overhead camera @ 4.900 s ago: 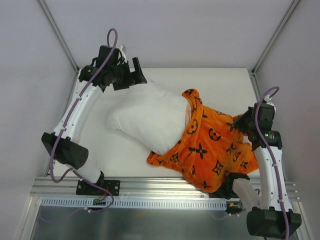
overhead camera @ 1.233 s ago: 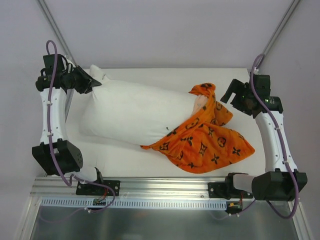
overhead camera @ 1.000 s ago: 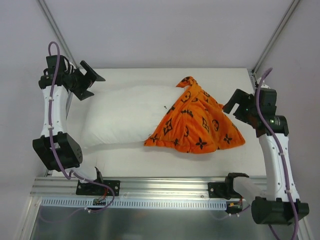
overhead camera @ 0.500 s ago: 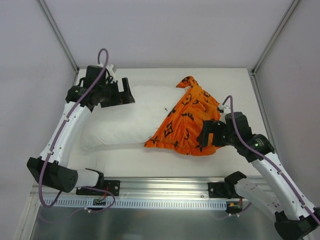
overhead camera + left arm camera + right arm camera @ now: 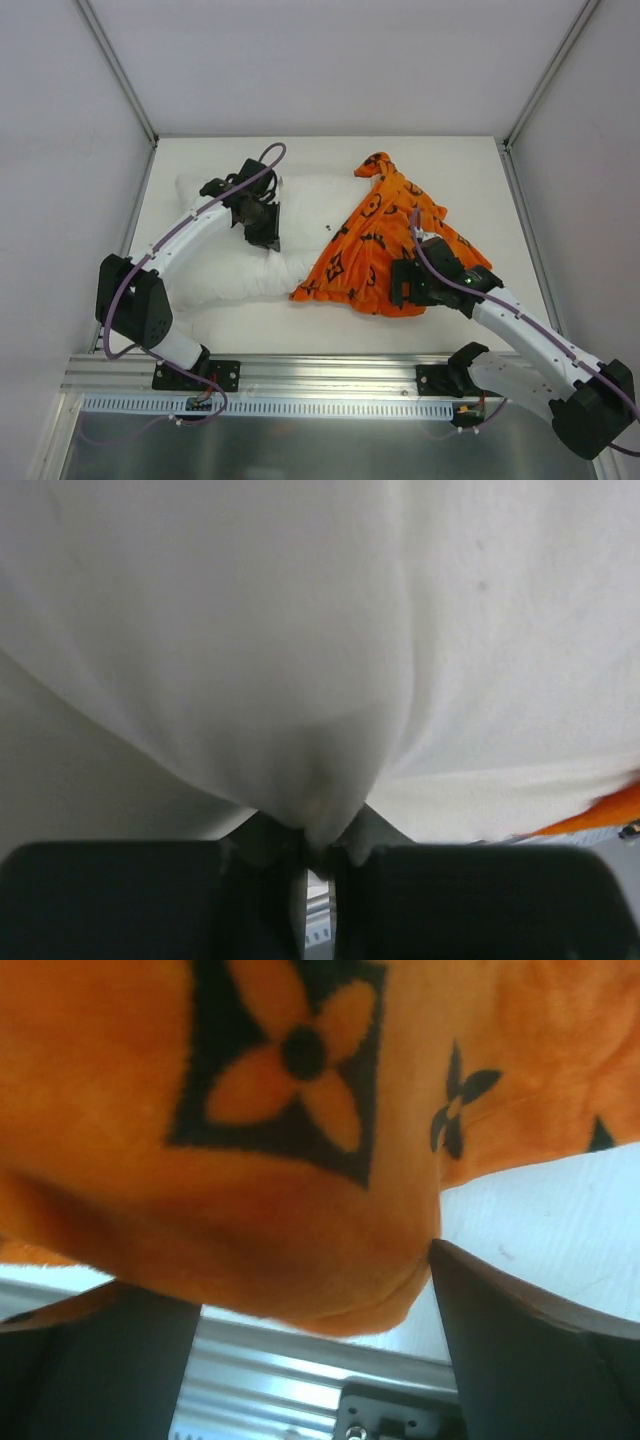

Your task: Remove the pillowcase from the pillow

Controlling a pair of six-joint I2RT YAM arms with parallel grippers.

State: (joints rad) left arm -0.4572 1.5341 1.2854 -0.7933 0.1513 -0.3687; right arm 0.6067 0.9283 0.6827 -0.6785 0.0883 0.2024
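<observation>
Tabletop (image 5: 480, 180) carries the whole job. The pillow (image 5: 215, 270) lies across its left and middle, long side running left to right. The pillowcase (image 5: 385, 235) sits heaped over the pillow's right end, spreading right and toward the near edge. Whether that end is inside the cover or only under it, I cannot tell.

The left gripper (image 5: 265, 230) is down on the pillow's upper face near its middle. Its wrist camera shows the jaws drawn close with a pinch of white fabric caught between them. The right gripper (image 5: 402, 290) is at the near hem of the pillowcase, jaws spread wide. A plump orange fold bulges between its fingers (image 5: 520, 1360), unclamped.

Risks, as I judge them:
- **Shallow bite:** if the right jaws close on too little fold, the plush may slip out on the pull.
- **Deep bite:** if they catch the cushion beneath, pillow and cover would travel together.
- **Weak anchor:** the left pinch looks small, so a hard tug could strip it free and let the pillow slide right.
</observation>
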